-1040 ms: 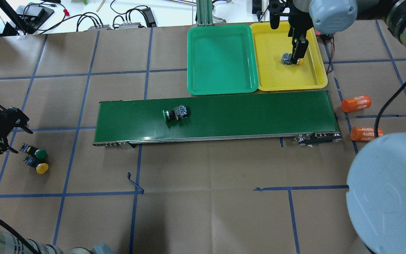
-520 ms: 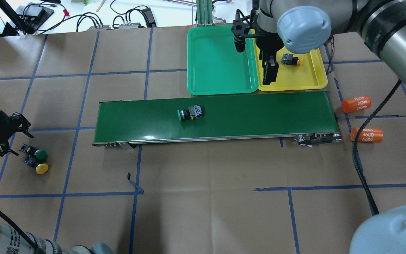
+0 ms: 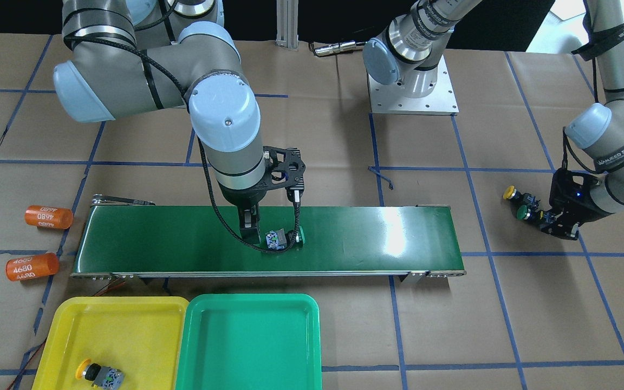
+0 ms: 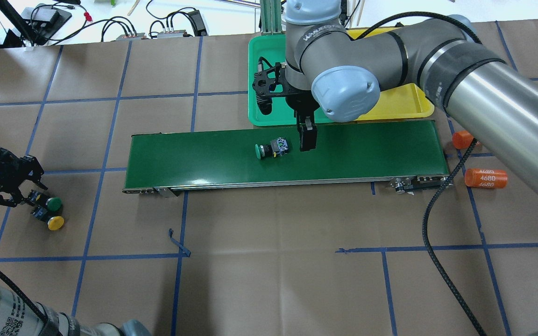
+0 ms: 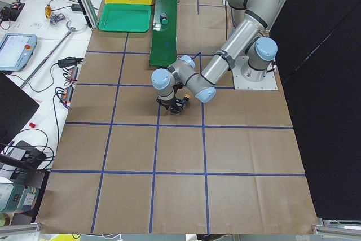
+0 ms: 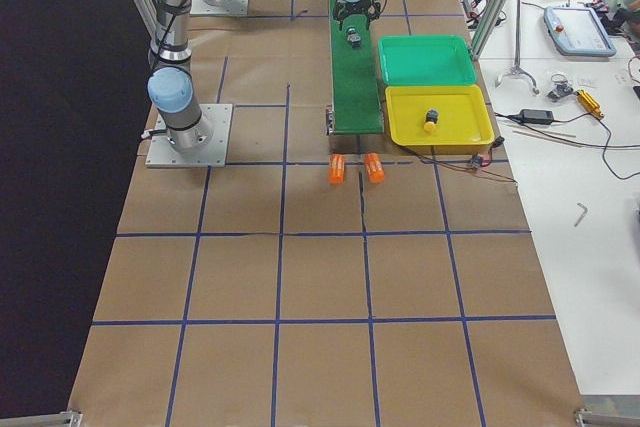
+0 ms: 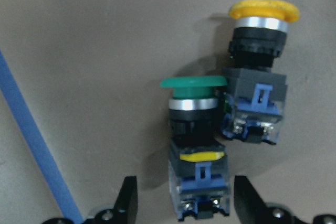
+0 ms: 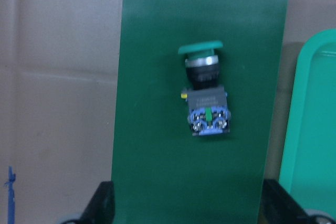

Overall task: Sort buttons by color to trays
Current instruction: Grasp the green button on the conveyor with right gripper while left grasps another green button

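Observation:
A green button [image 4: 271, 149] lies on its side on the conveyor belt [image 4: 367, 149]. My right gripper [image 4: 286, 128] hangs open just above it, one finger on each side; the right wrist view shows the button [image 8: 206, 90] ahead of the fingers. A yellow button [image 3: 98, 374] lies in the yellow tray [image 3: 117, 336]. The green tray [image 3: 247, 341] holds nothing. My left gripper [image 4: 14, 193] is open at a green button [image 4: 47, 203] and a yellow button [image 4: 49, 220] on the table; the green one's body [image 7: 197, 145] sits between the fingertips.
Two orange cylinders printed 4680 [image 4: 485, 178] [image 4: 460, 138] lie off the belt's right end. My right arm stretches over both trays in the overhead view. Cables and gear lie beyond the table's far edge [image 4: 171, 28].
My right gripper left the yellow button in the yellow tray and swung over to the belt. The green button rode rightwards along the belt. My left gripper closed in on the button pair.

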